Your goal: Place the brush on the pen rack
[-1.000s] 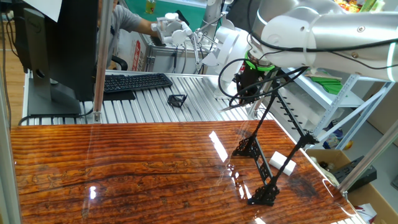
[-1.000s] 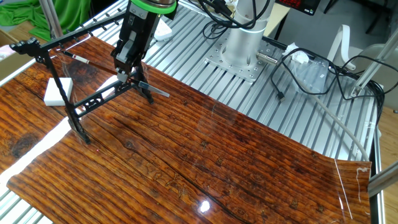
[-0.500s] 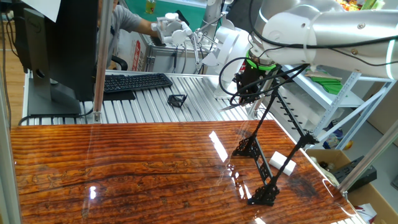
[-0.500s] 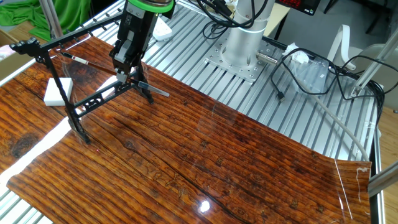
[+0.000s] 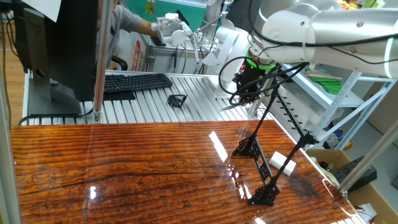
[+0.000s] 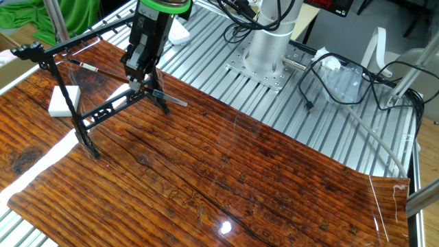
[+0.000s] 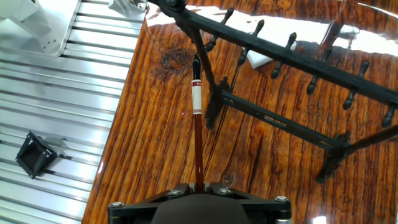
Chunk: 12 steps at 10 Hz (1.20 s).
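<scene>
Hand view: gripper (image 7: 198, 186) clamped on brush (image 7: 197, 127), which runs straight out from the fingers, tip just short of the rack (image 7: 292, 59) top bar w/ its pegs. One fixed view: gripper (image 5: 244, 93) up by the rack's (image 5: 273, 106) high end, brush roughly level. Other fixed view: brush (image 6: 164, 97) sticks out sideways under the gripper (image 6: 140, 81), across the rack (image 6: 82, 116); prob. needs lining up with the pegs.

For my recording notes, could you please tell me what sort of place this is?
Most likely a robotics lab: the wooden table adjoins a slatted aluminium bench with the arm's base bolted on, beside a keyboard and monitor.
</scene>
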Available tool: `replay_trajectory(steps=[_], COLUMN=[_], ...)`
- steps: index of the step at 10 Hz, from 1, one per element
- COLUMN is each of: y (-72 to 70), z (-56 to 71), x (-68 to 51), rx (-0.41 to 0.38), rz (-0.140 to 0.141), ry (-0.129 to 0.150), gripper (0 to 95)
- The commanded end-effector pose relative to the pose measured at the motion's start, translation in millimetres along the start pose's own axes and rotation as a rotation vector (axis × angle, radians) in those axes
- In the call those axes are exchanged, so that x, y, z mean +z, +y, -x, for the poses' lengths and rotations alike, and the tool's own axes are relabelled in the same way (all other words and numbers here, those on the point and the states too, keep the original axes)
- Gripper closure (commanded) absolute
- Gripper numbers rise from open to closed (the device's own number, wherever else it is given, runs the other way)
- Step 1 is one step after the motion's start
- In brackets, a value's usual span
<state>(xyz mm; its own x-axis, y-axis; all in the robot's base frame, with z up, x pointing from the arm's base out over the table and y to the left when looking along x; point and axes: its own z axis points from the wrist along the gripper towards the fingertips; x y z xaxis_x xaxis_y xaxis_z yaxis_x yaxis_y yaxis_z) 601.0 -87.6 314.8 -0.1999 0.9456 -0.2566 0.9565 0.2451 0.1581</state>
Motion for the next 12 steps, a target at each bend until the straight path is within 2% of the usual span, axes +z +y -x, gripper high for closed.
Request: replay_trajectory(steps=[1,3,9,12], y=[-0.9,-2.6,-3.7,-5.2], z=[0.7,6.1,8.7,12.4], x=[-1.5,-4.1,-5.0,-2.2], rx=[-0.006,-0.026,-0.044,-0.064], rz=[-0.009,-0.013,-0.007,-0.002], ry=[0.01,0.028,0.024,0.036], gripper=[95.0,95.0,95.0,95.0])
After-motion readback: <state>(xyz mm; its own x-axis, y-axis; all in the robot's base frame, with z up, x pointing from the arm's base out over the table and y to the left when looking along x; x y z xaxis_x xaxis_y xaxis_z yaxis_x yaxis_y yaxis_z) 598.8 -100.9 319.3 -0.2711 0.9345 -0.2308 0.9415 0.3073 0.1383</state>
